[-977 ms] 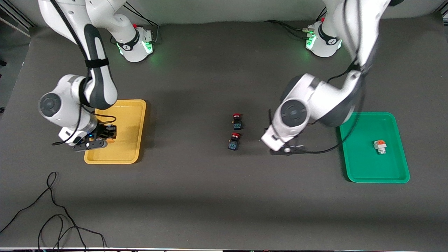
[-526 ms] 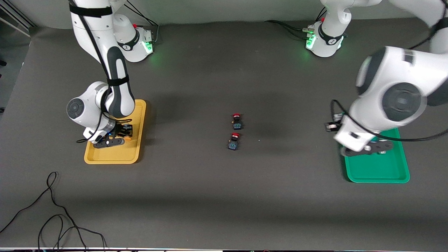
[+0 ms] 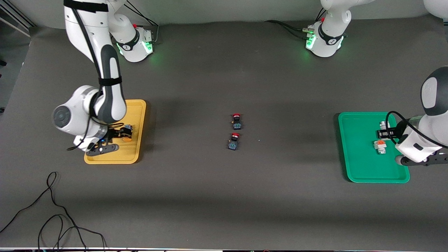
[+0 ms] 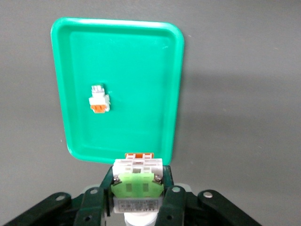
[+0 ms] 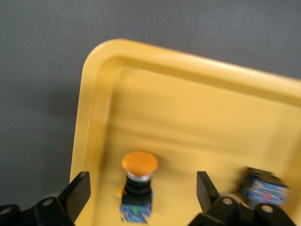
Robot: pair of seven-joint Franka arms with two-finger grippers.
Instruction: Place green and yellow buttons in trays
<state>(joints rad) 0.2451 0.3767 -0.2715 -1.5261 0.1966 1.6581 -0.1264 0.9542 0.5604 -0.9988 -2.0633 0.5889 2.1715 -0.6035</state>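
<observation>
My left gripper (image 4: 136,200) was clenched on the green-faced button (image 4: 137,182), its whitish-grey body pinched between my fingers (image 4: 165,202) with the green face showing, because it had not yet been set down; I carried it over the edge of the green tray (image 3: 353,154) at the left arm's end of the table, where its colour says it belongs. In that tray the orange-topped button (image 3: 379,145) already lay on its side, clear of the rim, so I judged the open floor beside it the sensible spot to lower mine without knocking it. My right gripper (image 5: 141,190) hung low over the yellow tray (image 3: 134,154) at the right arm's end with its jaws spread wide and holding nothing; the yellow-capped button (image 5: 138,181) stood between them on the tray floor, cap up, released there, and a second dark-bodied button (image 5: 263,190) lay just beside it in the same tray. Out in the middle of the table the two red-capped buttons (image 3: 235,131) sat untouched, one nearer the front camera than the other, since the task did not ask for them.
</observation>
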